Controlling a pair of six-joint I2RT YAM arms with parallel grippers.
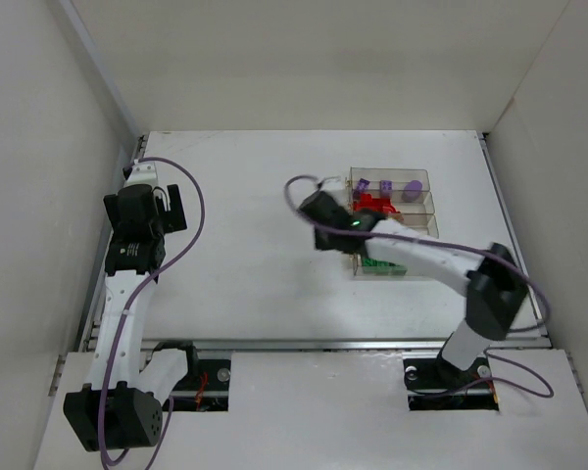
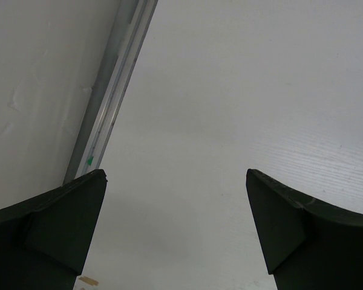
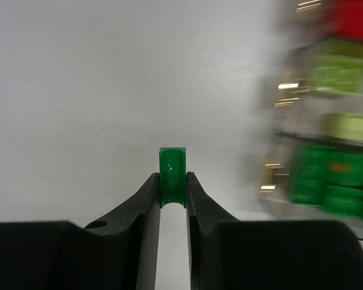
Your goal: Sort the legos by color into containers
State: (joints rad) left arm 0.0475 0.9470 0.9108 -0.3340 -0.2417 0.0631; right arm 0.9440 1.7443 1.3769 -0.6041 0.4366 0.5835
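My right gripper is shut on a small dark green lego, held above the bare white table just left of the containers. From above, this gripper hangs by the left side of the clear bin block, and the held brick is hidden. The bins hold purple legos, red ones and dark green ones; yellow-green bricks show blurred in the right wrist view. My left gripper stands open over empty table near the left edge.
A metal rail runs along the table's left edge beside the white side wall. White walls enclose the table at the back and both sides. A purple cable loops off the right wrist.
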